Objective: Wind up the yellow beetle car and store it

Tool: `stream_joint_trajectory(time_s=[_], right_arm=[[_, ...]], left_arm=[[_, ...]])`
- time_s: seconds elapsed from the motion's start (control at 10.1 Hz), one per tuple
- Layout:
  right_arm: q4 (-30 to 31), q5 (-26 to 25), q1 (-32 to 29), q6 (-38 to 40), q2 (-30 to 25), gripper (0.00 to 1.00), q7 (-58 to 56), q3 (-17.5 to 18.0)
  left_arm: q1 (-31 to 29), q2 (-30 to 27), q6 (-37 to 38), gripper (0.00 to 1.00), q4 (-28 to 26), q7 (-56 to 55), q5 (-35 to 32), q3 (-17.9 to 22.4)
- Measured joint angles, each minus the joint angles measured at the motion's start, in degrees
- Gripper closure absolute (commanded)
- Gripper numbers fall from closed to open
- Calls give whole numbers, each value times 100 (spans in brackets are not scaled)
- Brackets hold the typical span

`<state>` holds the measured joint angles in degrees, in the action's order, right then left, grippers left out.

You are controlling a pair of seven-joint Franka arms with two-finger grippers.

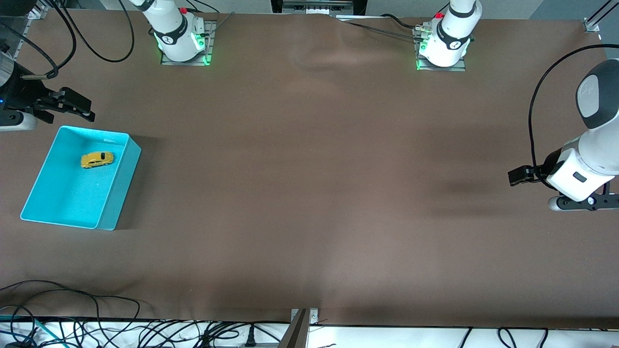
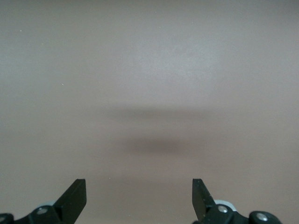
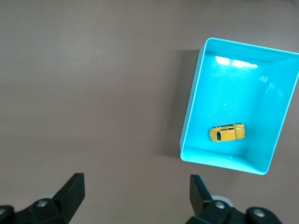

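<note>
Resting, one yellow beetle car (image 1: 97,159), one turquoise bin (image 1: 118,195)

The table (image 1: 309,193) has a soft brown cover, dull and a bit wrinkled. The blue bin (image 1: 121,193) looks like smooth, shiny plastic. The yellow beetle car (image 1: 97,159) shines too.

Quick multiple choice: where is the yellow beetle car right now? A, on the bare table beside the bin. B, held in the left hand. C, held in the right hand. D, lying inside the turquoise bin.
D: the yellow beetle car lies on the floor of the turquoise bin, with neither hand touching it.
</note>
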<state>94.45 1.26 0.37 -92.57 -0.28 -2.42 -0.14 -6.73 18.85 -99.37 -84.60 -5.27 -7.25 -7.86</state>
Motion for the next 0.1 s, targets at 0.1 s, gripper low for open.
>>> stream_joint_trajectory(time_s=[0.1], right_arm=[[0, 0, 1, 1, 0, 0, 2, 0]], left_arm=[[4, 2, 0, 0, 0, 0, 0, -6]])
